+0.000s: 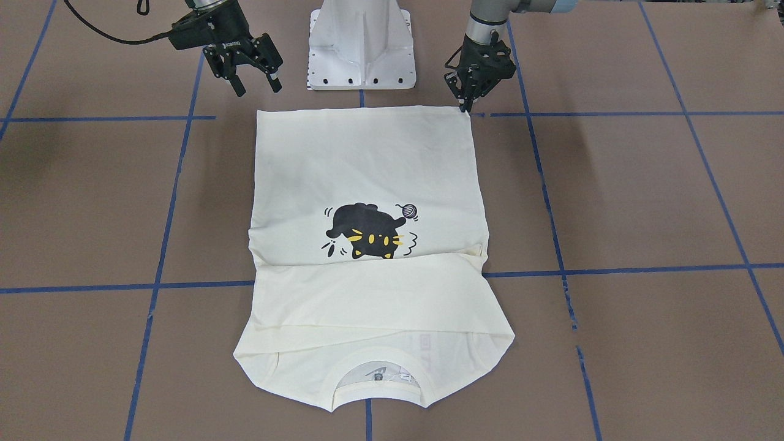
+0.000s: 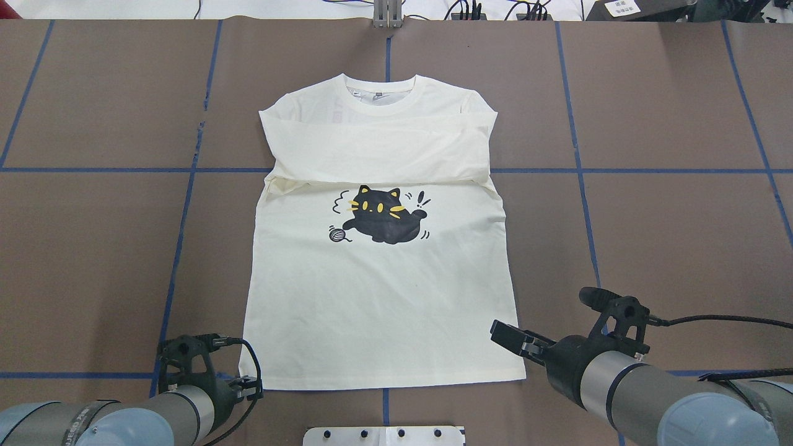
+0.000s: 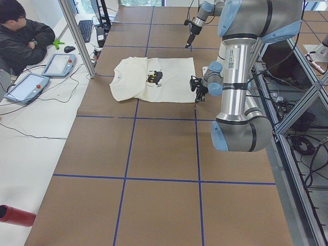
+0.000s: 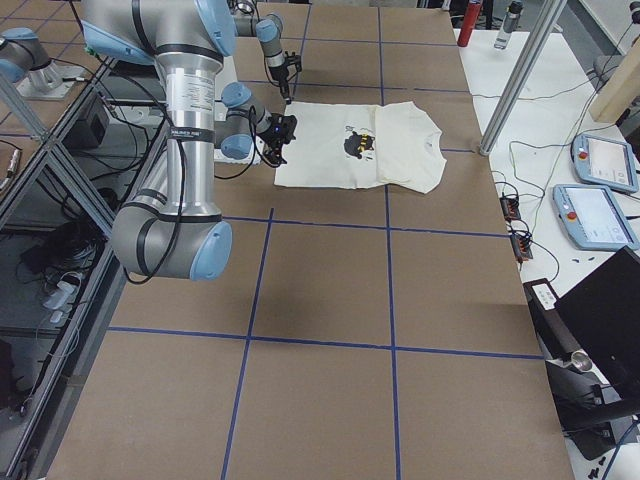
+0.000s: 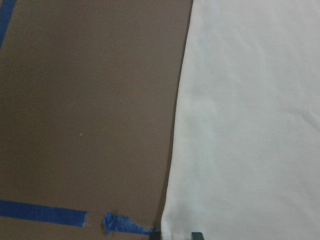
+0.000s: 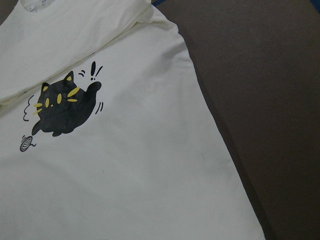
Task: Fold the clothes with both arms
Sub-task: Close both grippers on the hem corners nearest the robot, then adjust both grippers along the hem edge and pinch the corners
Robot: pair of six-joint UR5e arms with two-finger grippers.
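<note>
Cream-white T-shirt [image 2: 378,297], one only, spread flat and print-up at mid-frame of the overhead view, on a brown paper table [image 2: 650,235] gridded with blue tape [image 2: 93,168]. Long axis top to bottom of that frame: ribbed collar [image 2: 379,87] at the top, hem [image 2: 384,385] along the bottom, on the grippers' side. One black cat print [image 2: 379,218] at centre. Just above it, one plain cream band [image 2: 372,148] folded across the chest, likely the sleeves.

Two grippers, one near each hem corner. At upper right of the front-facing view, left gripper [image 1: 464,108] down at the hem's corner. In its wrist view, two dark fingertips [image 5: 197,234] at the bottom edge, cloth corner between them. Cannot tell whether pressed together on the fabric or merely astride it. At upper left of the front-facing view, right gripper [image 1: 257,84] spread wide, pinching nothing, raised clear of the cloth near the hem's other corner.

Judged next: bring the right gripper down onto its corner, close both, then lift the hem and carry it towards the collar along the long axis. Left gripper nearer its hold, right gripper with further to travel. Risk: an uneven lift skewing the fold.
</note>
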